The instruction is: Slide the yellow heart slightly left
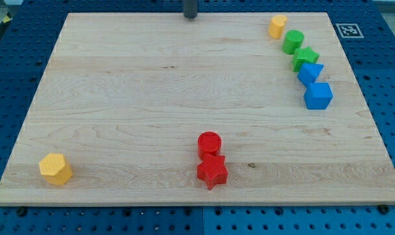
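Yellow heart (277, 27): near the view's top right corner of the wooden board (151, 98), at the head of a curved line of blocks; its heart shape is hard to confirm at this size. Green cylinder (292, 42): just below and right of it, close or touching. Green star (305, 58): next down the line. Blue block (309, 72), shape unclear: touching the star. Blue cube (318, 96): end of the line. Red cylinder (209, 143) and red star (212, 172): touching, at the view's bottom centre. Yellow hexagonal block (55, 169): bottom left corner, alone. My tip (190, 17): a bare rod with nothing to open or close, at the top edge, well left of the yellow heart, touching no block.
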### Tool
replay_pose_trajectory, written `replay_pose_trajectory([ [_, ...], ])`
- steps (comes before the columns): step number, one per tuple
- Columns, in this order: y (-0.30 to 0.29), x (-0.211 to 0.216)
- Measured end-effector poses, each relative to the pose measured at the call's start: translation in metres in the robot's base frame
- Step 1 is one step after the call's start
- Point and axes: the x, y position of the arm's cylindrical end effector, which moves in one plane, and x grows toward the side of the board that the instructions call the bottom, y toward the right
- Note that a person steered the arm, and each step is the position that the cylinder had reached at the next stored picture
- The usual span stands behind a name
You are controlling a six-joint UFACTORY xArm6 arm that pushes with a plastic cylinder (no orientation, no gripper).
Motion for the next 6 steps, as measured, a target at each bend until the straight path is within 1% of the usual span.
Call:
replay_pose_trajectory([
  [1,0.053,0.001],
  [2,0.136,0.002],
  [3,0.202,0.018],
  [4,0.215,0.041],
  [5,0.215,0.044],
  [6,0.203,0.044],
])
